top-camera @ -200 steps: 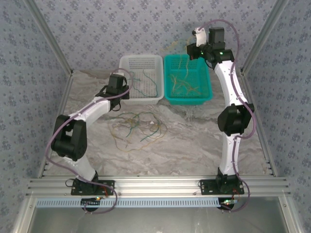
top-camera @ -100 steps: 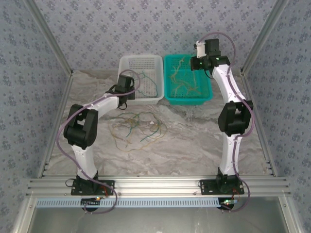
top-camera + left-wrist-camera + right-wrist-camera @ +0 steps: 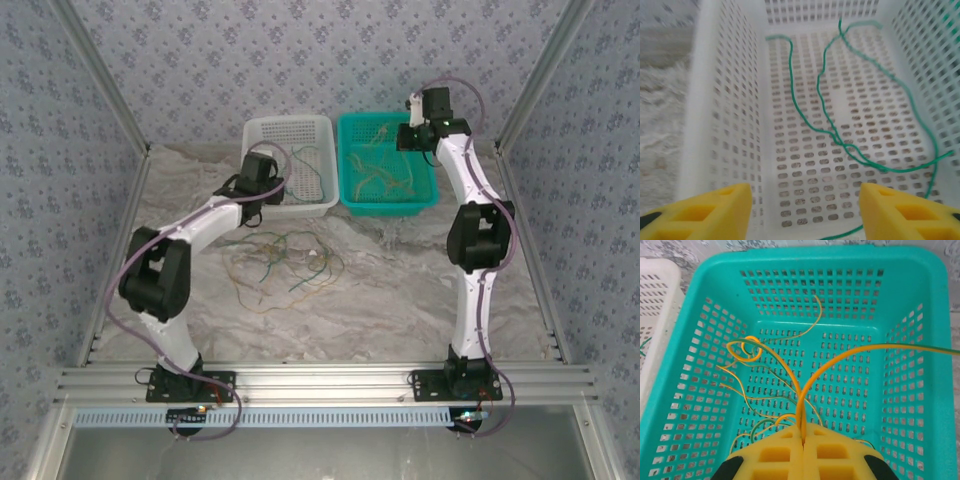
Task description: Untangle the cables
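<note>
- The left jaws stand open over the white basket (image 3: 725,125). Their yellow pads (image 3: 710,210) are well apart, with nothing between them.
- Green cables (image 3: 842,145) lie loose on that basket's floor. In the left wrist view they run from 12 o'clock down toward 4 o'clock.
- The right jaws are closed on one yellow cable (image 3: 802,412). It rises from the seam between the pads (image 3: 775,455) and arcs away to 3 o'clock, crossing the rim of the teal basket (image 3: 930,365).
- More yellow cables (image 3: 747,343) curl inside the teal basket, mostly toward 9 o'clock in the right wrist view.
- From above, the teal basket sits just beside the white one at its 3 o'clock. Both are at the 12 o'clock end of the bench (image 3: 400,290).
- A tangle of cables (image 3: 285,262), green and tan, lies mid-bench at 6 o'clock of the white basket, apart from both arms.
</note>
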`<state>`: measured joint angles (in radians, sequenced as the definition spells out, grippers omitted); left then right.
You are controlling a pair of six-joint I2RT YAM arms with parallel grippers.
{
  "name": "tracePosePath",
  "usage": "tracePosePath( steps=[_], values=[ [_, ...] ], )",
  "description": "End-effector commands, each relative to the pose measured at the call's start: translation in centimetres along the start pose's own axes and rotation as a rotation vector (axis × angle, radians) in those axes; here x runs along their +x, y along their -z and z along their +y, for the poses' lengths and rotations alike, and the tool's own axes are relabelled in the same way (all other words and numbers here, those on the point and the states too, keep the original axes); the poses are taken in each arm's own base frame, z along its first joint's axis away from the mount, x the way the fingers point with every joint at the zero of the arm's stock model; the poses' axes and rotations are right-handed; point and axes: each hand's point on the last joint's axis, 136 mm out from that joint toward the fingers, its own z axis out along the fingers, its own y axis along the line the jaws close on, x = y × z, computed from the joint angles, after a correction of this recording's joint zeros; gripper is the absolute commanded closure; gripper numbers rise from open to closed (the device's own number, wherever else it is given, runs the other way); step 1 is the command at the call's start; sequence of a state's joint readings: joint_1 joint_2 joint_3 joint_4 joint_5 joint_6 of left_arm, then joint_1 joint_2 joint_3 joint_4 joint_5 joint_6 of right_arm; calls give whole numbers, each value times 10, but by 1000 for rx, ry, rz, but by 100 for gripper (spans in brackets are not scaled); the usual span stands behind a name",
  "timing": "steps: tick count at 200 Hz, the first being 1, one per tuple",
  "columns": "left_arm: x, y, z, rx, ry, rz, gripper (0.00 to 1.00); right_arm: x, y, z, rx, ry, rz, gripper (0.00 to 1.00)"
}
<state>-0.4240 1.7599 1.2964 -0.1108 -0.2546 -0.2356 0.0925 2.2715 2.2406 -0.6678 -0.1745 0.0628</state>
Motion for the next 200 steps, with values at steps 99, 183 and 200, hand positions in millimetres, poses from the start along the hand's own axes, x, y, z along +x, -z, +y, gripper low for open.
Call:
tracePosePath(
  steps=[99, 183, 200],
  values=[
    [1, 123, 4, 124, 113, -220, 37, 58, -61, 11, -23, -22, 179, 100],
    [58, 118, 24, 54, 129, -61, 37, -4, 49, 54, 124, 77, -25, 24],
    [70, 124, 31, 36, 157, -49, 37, -3, 78, 65, 137, 79, -68, 24]
  ],
)
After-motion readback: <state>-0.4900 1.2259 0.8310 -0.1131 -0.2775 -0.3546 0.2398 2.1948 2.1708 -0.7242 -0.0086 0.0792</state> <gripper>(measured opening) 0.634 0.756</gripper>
